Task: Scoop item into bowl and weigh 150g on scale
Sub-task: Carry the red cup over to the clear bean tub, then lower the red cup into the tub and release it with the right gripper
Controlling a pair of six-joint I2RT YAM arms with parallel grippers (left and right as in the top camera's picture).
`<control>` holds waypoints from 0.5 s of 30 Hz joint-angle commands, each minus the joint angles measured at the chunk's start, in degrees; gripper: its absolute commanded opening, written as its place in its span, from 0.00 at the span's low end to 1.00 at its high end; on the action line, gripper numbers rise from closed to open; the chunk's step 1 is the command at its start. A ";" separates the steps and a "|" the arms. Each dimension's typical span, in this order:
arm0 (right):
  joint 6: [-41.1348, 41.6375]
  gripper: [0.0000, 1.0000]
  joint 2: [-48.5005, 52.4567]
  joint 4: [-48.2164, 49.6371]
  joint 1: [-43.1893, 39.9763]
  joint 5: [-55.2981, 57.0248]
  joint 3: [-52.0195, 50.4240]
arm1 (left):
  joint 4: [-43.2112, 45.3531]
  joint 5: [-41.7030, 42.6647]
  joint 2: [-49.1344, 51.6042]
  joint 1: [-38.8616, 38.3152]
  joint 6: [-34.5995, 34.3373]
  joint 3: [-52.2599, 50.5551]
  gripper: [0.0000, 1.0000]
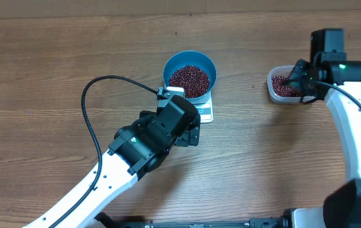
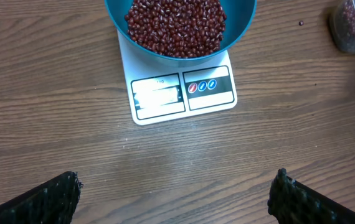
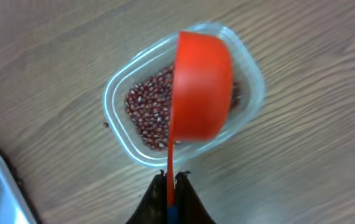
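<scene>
Clamped on the handle of the red scoop (image 3: 202, 87) at the bottom of the right wrist view, the right gripper (image 3: 171, 186) is best dipped shallowly into the beans (image 3: 146, 112) in the tub (image 3: 110, 102), as the bowl (image 2: 243, 25) on the scale (image 2: 165, 106) is already well filled; the left gripper (image 2: 174, 186) is spread wide, empty.

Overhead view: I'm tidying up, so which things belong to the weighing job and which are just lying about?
Job: beans, bowl, scale, tub, scoop.
Lying about: one stray bean near the tub.
</scene>
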 commanded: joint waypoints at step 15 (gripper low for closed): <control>10.32 0.68 6.21 3.85 -0.15 -6.60 -4.09 | 0.07 -0.59 0.22 -0.11 -0.72 0.20 0.99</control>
